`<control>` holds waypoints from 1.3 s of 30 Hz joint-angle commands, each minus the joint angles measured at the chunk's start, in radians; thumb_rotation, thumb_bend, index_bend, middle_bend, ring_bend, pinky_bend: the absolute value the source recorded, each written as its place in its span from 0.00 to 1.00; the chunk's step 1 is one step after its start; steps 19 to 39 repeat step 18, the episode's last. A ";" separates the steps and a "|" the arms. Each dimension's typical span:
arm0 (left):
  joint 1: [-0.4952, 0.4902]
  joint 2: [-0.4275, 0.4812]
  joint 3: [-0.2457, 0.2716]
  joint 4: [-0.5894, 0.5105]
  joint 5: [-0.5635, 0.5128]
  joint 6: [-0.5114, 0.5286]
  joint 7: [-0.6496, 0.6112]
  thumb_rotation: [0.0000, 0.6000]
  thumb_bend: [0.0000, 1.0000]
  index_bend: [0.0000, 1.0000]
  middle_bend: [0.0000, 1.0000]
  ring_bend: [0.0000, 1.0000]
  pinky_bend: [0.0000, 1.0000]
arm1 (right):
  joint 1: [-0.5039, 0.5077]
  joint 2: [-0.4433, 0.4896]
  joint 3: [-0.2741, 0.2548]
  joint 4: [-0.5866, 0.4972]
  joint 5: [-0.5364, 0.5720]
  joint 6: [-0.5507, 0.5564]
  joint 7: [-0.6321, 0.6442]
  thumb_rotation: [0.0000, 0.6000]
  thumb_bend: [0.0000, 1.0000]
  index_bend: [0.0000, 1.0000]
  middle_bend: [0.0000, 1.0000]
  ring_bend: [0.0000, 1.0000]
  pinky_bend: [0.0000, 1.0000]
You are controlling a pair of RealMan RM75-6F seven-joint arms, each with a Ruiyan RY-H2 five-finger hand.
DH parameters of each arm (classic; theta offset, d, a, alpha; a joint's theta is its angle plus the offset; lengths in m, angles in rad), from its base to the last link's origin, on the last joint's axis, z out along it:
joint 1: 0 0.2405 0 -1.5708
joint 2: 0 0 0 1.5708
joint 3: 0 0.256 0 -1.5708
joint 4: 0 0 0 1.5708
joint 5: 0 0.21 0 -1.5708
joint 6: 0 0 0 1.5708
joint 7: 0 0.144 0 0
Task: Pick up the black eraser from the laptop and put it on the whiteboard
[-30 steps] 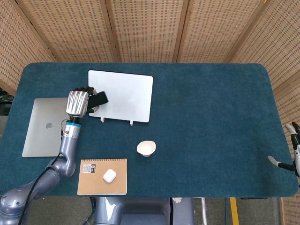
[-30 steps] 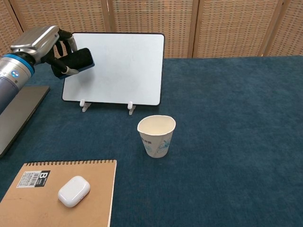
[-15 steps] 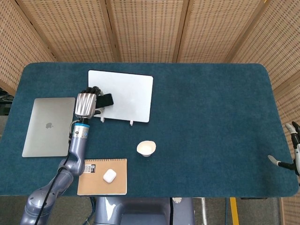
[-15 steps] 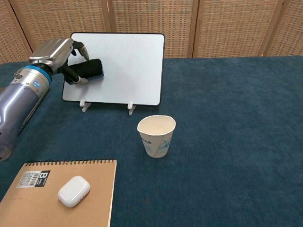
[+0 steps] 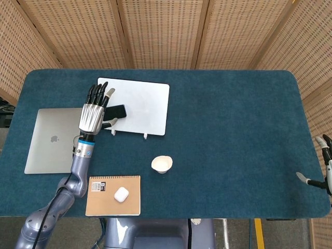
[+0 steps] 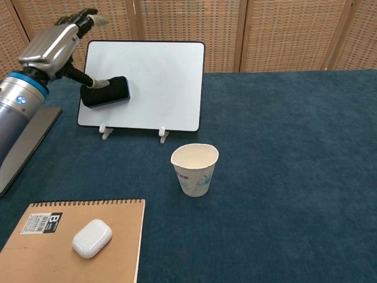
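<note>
The black eraser point(image 5: 116, 111) point(image 6: 106, 92) sits on the left part of the white whiteboard point(image 5: 145, 106) point(image 6: 159, 82), which stands tilted on small feet. My left hand point(image 5: 92, 111) point(image 6: 50, 44) is just left of the eraser with its fingers stretched out and spread, holding nothing; its thumb reaches toward the eraser's left end and may touch it. The silver laptop point(image 5: 52, 140) point(image 6: 23, 147) lies shut to the left, with nothing on its lid. My right hand point(image 5: 324, 166) shows only partly at the far right table edge, fingers apart and empty.
A white paper cup point(image 5: 162, 164) point(image 6: 194, 170) stands in front of the whiteboard. A brown spiral notebook point(image 5: 104, 199) point(image 6: 35, 253) lies at the near left edge with a white earbud case point(image 5: 121, 194) point(image 6: 92, 238) on it. Woven screens stand behind the table.
My left hand carried the eraser right onto the whiteboard, then opened its fingers and let it go. The eraser now rests on the board. The right hand has not moved.
</note>
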 commanded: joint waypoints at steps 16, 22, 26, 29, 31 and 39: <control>0.423 0.871 0.243 -1.250 -0.018 0.037 0.226 1.00 0.00 0.00 0.00 0.00 0.00 | -0.023 0.009 -0.017 -0.042 -0.053 0.067 -0.025 1.00 0.00 0.00 0.00 0.00 0.00; 0.472 0.906 0.270 -1.296 -0.010 0.068 0.208 1.00 0.00 0.00 0.00 0.00 0.00 | -0.026 0.010 -0.019 -0.048 -0.057 0.077 -0.030 1.00 0.00 0.00 0.00 0.00 0.00; 0.472 0.906 0.270 -1.296 -0.010 0.068 0.208 1.00 0.00 0.00 0.00 0.00 0.00 | -0.026 0.010 -0.019 -0.048 -0.057 0.077 -0.030 1.00 0.00 0.00 0.00 0.00 0.00; 0.472 0.906 0.270 -1.296 -0.010 0.068 0.208 1.00 0.00 0.00 0.00 0.00 0.00 | -0.026 0.010 -0.019 -0.048 -0.057 0.077 -0.030 1.00 0.00 0.00 0.00 0.00 0.00; 0.472 0.906 0.270 -1.296 -0.010 0.068 0.208 1.00 0.00 0.00 0.00 0.00 0.00 | -0.026 0.010 -0.019 -0.048 -0.057 0.077 -0.030 1.00 0.00 0.00 0.00 0.00 0.00; 0.472 0.906 0.270 -1.296 -0.010 0.068 0.208 1.00 0.00 0.00 0.00 0.00 0.00 | -0.026 0.010 -0.019 -0.048 -0.057 0.077 -0.030 1.00 0.00 0.00 0.00 0.00 0.00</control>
